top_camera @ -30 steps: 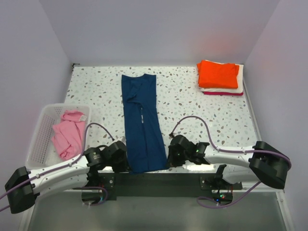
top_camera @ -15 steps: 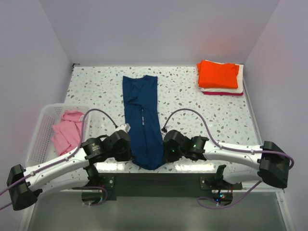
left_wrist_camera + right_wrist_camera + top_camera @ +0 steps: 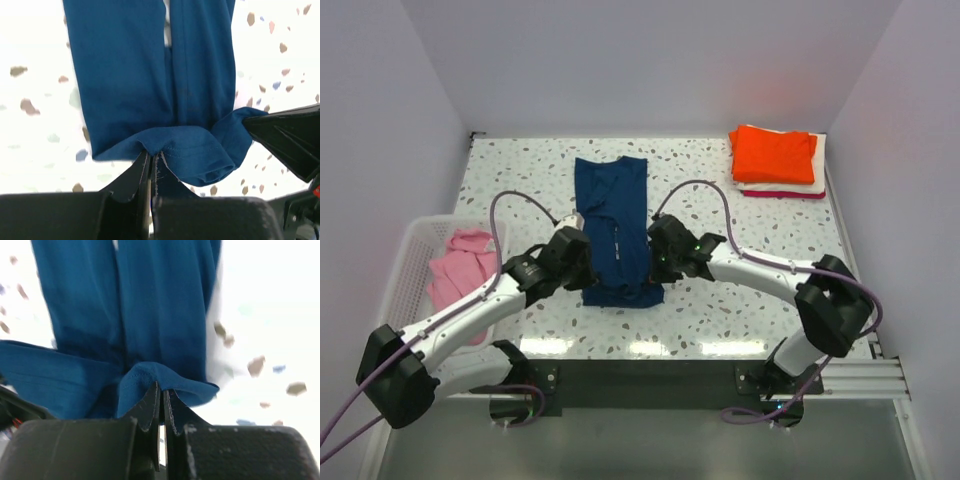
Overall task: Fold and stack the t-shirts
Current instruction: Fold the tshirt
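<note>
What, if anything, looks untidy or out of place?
Nothing is spilled or damaged. The pink shirt lies crumpled in the basket, unlike the folded pile at the far right. The blue shirt is bunched at its near hem, only because the left gripper and right gripper pinch it.

The long folded navy blue cloth t-shirt (image 3: 613,225) lies lengthwise on the middle of the speckled stone-pattern table (image 3: 750,260), its near hem lifted and doubled back over itself. The black two-finger left gripper (image 3: 588,270) pinches the shirt's near left corner, and the black two-finger right gripper (image 3: 655,265) pinches its near right corner.

Left of the shirt, at the table's edge, stands the white slatted plastic basket (image 3: 405,270) with the crumpled pink cloth t-shirt (image 3: 455,275) inside it.

Behind and well to the right of the shirt, in the table's back corner, sits a stack: the folded orange cloth t-shirt (image 3: 773,153) on top, the folded white cloth t-shirt (image 3: 819,172) under it, and the folded red cloth t-shirt (image 3: 782,193) lowest.
</note>
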Controlling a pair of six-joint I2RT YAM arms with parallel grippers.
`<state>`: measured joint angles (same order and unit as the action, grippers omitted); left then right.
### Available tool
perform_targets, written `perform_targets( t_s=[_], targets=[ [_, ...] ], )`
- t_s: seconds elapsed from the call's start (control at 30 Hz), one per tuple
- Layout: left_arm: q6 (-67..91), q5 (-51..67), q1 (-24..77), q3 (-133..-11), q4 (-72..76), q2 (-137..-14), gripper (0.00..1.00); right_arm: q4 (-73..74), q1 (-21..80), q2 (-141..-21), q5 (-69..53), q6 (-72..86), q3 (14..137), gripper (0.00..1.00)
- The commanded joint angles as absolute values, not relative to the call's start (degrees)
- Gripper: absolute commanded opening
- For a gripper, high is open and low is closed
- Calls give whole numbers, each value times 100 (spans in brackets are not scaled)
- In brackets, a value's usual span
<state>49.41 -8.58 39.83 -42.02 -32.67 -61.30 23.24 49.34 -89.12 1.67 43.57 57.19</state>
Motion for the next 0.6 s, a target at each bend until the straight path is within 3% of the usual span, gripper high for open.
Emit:
perform_targets(
  t_s=[0.0,0.57],
  targets=[
    [4693,-1028,3588,-4544,-2470,-6476,0,2118,4668,-9192,35,4210,6389,0],
    [4606,-677,2180,-5641,-1617,-8506,0,2214,3481,-10827,-729,4087,8384,0]
  ],
)
